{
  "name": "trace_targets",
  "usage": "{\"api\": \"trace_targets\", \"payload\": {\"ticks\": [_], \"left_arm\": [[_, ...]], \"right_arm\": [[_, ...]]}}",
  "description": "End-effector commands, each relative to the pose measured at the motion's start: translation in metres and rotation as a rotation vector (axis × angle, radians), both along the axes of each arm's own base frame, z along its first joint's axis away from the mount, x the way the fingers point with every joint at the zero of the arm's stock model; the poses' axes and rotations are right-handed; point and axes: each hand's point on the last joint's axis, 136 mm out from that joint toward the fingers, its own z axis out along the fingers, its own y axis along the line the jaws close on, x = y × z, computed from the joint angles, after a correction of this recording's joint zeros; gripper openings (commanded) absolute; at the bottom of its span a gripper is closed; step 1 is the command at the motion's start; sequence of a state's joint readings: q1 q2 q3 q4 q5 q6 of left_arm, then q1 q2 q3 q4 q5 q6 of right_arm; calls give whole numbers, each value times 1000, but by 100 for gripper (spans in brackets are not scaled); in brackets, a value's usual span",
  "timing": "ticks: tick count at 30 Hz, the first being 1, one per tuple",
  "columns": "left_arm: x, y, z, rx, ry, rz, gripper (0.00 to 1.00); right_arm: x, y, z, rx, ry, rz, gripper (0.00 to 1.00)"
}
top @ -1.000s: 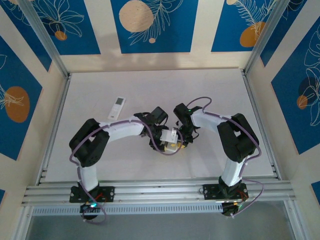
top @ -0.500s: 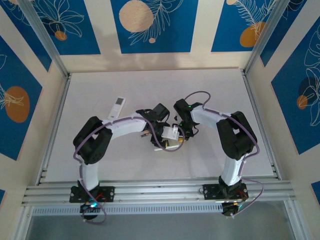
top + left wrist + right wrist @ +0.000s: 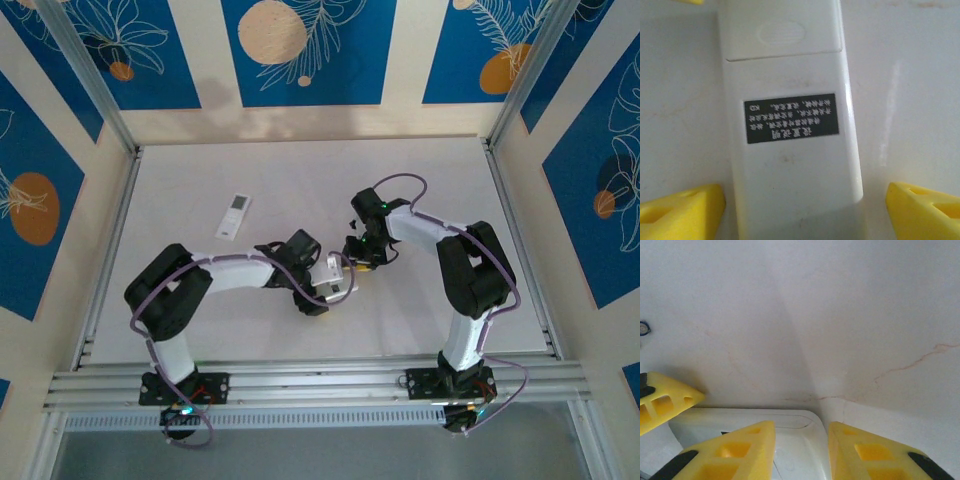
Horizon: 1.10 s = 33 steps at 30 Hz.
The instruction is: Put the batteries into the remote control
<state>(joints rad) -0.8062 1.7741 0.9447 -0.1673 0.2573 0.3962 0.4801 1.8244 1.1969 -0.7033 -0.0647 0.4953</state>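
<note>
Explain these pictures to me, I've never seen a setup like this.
Two robot arms, the left arm and the right arm, stand at the near edge of a white table. One picture looks down from above; the other two come from cameras on each wrist, so the yellow wedges are fingers. A white remote lies face down between the open fingers of the left hand. The right hand hangs over one end of it, fingers partly closed; a grip cannot be judged. A second remote lies farther back on the left.
</note>
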Motion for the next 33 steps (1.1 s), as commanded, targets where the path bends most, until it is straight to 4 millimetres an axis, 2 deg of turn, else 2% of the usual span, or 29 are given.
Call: {"api": "trace_targets", "payload": {"ticks": [1,3,6,12,17,21,29,33], "left_arm": [[2,-8,-7,-91,27,88,83],[-1,-10,-10,-107,32,75,81],[-4,-10,-17,-94,54,48,76],[-13,-5,-32,-41,87,-2,68],[-20,-5,-38,-39,124,-22,63],[-22,-5,-42,-36,140,-24,58],[-19,11,-56,29,116,29,55],[-19,19,-62,53,102,57,55]], "right_arm": [[-1,10,9,57,4,47,35],[-5,15,13,91,-1,79,35],[-12,17,17,118,-11,116,42],[-34,-1,1,50,34,134,51],[-35,-2,-12,-5,45,137,50],[-31,1,-20,-61,39,138,45],[-33,-38,-34,-241,66,52,29],[-27,-76,-28,-311,46,-68,25]]}}
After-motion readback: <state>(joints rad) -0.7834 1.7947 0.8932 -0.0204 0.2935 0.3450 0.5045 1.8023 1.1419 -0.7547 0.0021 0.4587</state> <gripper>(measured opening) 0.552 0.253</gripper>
